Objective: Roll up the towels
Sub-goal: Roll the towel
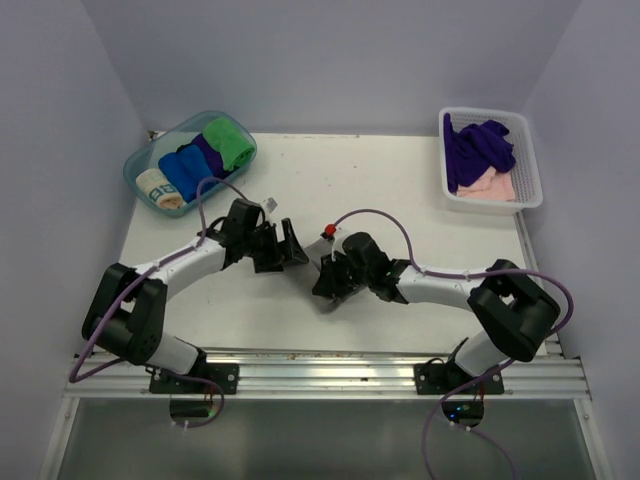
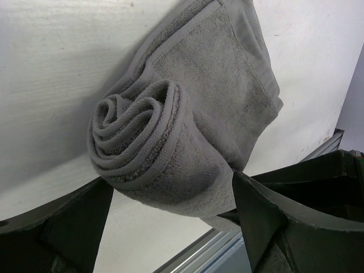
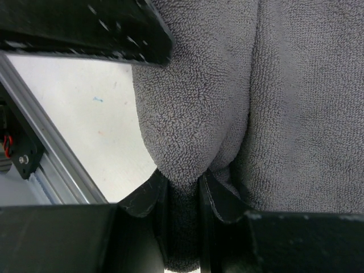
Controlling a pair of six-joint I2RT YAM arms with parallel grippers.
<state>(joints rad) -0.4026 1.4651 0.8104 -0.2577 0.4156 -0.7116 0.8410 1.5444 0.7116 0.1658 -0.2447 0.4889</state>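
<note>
Right claw [image 3: 183,185] pinches a fold of the grey towel [image 2: 187,114] — jaws nearly closed on the cloth; left claw [image 2: 170,182] stands wide open, a finger either side of the towel's rolled end; the roll lies on the white worktop [image 2: 51,68]; purple towel [image 1: 480,148] and pink towel [image 1: 497,187] sit in a basket [image 1: 532,165] — well away from it.

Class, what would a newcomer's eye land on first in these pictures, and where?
A rolled grey towel lies mid-table inside the open left gripper; the right gripper pinches it. Far left, a blue tub holds rolled towels; far right, a white basket holds loose towels.
</note>
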